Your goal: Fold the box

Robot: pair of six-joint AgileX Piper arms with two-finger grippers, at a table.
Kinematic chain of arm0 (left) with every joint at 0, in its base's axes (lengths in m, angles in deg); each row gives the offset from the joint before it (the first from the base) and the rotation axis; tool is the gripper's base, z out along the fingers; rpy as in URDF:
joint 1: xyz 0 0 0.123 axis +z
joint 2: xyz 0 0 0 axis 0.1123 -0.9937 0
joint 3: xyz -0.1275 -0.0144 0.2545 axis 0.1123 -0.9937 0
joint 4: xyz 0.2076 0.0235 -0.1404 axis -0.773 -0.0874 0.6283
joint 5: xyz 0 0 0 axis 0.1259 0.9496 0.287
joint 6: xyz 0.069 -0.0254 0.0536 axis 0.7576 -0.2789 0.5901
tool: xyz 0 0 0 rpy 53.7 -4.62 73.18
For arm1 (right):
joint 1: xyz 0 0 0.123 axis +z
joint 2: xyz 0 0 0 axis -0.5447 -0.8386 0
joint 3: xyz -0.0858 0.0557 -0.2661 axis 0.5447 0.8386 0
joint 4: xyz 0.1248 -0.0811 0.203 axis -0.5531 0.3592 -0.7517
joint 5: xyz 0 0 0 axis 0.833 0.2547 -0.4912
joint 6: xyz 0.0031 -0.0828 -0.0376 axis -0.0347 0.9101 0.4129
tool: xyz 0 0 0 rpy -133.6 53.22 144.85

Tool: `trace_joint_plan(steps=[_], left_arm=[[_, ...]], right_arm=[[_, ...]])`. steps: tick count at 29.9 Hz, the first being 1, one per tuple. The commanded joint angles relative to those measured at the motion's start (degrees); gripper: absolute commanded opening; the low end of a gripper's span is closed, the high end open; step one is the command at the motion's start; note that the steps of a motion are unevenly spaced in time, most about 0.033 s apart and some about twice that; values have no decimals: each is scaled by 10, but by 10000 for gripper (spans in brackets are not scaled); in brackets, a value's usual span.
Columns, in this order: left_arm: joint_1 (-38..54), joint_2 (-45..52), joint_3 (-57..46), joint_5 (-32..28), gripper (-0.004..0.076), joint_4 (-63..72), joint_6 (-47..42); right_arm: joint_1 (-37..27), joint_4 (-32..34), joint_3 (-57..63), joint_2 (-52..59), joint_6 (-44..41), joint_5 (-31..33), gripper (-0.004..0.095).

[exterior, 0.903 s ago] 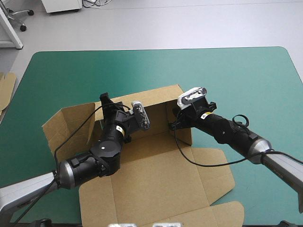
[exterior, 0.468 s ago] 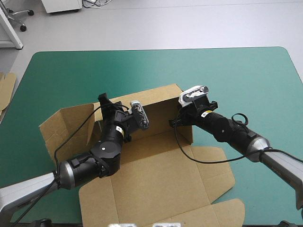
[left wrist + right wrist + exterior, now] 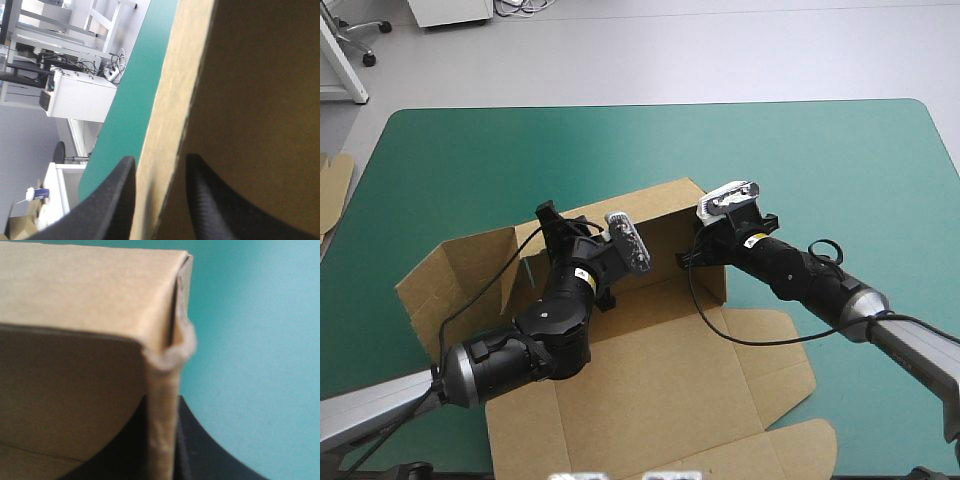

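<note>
Surroundings: I see spare board (image 3: 332, 190) at the worktop (image 3: 800, 160) edge, well apart from both arms.
Box: the brown box (image 3: 650, 390) has its back wall raised, running between my two grippers.
Left gripper (image 3: 157, 200): opening at a raised wall's edge, board between the black fingers.
Right gripper (image 3: 162, 445): pinching the corner wall, one finger inside the box, one outside.

The box (image 3: 650, 400) is matt brown cardboard, fuzzy along a cut edge. The teal-green table cover (image 3: 800, 160) looks smooth and matt. The left end effector (image 3: 160, 160) has finely grained black fingers (image 3: 215, 210).
</note>
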Motion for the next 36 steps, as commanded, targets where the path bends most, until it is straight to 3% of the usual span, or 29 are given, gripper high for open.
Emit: trace_joint_plan(steps=[1,10,12,16,18,21,27,32,36], left_arm=[[-19,20,48,17,307,29,-2],[-93,20,113,61,302,32,-2],[-93,20,125,94,243,-22,-2],[-84,20,154,115,-18,-169,-1],[-64,20,184,101,-3,-159,4],[3,20,234,79,-3,-88,31],[226,20,319,19,-3,81,106],[454,20,338,-17,-3,277,160],[624,4,338,-17,-3,505,251]], right_arm=[[4,2,-10,3,3,24,-13],[4,2,-10,-7,3,16,-13],[4,2,-10,-7,3,16,-14],[3,2,-10,-7,3,16,-13],[-4,2,-10,-7,3,23,-13],[-19,2,-10,-7,3,39,-14],[-36,2,-10,-7,1,56,-14],[-36,3,-10,-7,2,58,-14],[-49,4,-18,-7,-8,81,-14]])
